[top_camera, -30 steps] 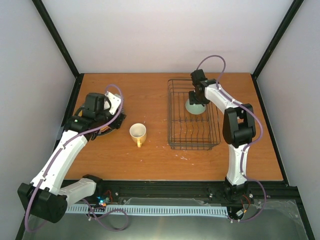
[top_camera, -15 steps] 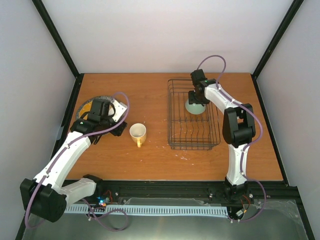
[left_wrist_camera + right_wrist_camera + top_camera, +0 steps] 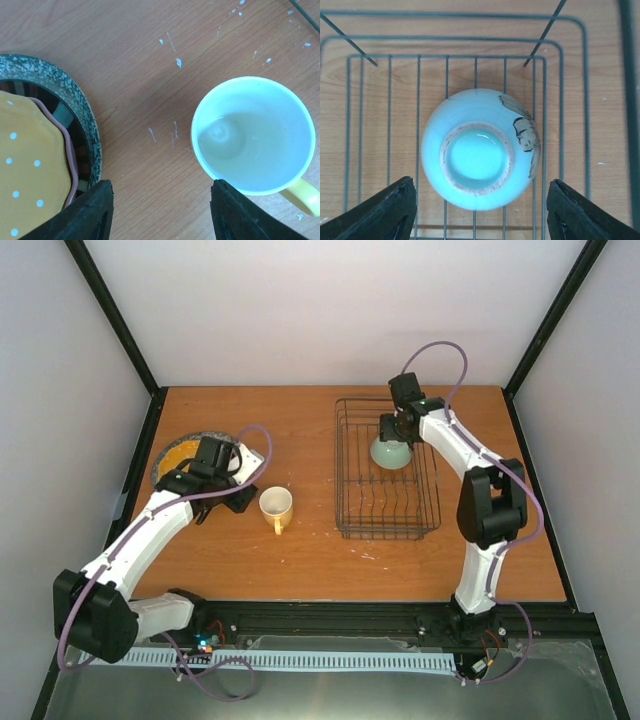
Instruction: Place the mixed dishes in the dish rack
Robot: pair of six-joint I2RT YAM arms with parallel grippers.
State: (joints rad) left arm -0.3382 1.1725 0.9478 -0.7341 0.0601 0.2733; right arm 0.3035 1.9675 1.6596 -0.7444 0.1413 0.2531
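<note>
The yellow mug stands upright on the table; in the left wrist view its handle points to the lower right. The orange-yellow plate lies on the maroon-pink plate, which lies on the grey speckled plate, stacked at the left. My left gripper is open and empty above bare table between the stack and the mug. The pale green bowl lies upside down in the dish rack. My right gripper is open above the bowl, not touching it.
The rack's near half holds rows of tines and no dishes. Black frame posts and white walls close in the table at the back and sides. A black rail runs along the near edge.
My left arm has come down, uncovering part of the plate stack. My right gripper has shifted slightly back and right; the bowl stays in the rack.
</note>
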